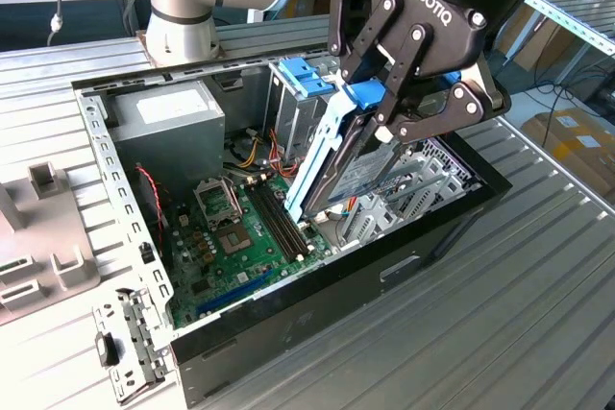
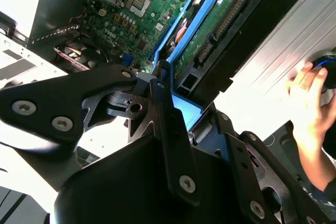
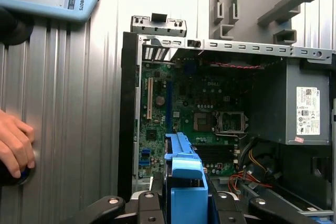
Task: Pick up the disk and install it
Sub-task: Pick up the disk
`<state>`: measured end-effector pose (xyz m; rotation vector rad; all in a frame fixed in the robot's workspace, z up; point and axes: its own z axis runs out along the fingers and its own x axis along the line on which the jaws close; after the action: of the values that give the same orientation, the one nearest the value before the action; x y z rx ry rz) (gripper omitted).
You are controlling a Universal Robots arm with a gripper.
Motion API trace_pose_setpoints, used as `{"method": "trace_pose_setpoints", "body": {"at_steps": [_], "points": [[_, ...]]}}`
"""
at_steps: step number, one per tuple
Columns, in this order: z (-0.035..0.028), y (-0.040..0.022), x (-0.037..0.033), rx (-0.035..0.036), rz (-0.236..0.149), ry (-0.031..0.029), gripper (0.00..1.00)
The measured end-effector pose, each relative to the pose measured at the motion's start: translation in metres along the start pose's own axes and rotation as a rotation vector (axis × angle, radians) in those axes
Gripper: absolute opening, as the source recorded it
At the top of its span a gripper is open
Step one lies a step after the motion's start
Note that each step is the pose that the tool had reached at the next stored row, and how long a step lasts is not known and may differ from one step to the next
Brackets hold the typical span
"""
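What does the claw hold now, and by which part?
The black claw holds the flat dark metal disk with blue plastic side rails, tilted, by its upper end at the blue rail piece.

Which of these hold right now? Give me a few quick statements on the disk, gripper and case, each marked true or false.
1. The gripper is shut on the disk. True.
2. The disk lies flat on the table outside the case. False: it is held tilted over the open case.
3. The power supply sits inside the case. True.
4. The case is closed. False: it is open and the motherboard shows.
5. A hand rests at the table beside the case. True.
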<state>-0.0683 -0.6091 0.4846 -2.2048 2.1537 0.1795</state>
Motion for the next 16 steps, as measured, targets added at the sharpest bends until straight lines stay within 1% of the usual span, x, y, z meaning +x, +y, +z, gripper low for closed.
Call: {"method": "trace_pose_setpoints", "body": {"at_steps": [8, 16], "points": [[-0.0001, -0.0003, 0.0, -0.0001, 0.0, 0.0017, 0.37], [-0.0001, -0.0027, 0.0001, 0.0, 0.0, 0.0018, 0.37]]}}
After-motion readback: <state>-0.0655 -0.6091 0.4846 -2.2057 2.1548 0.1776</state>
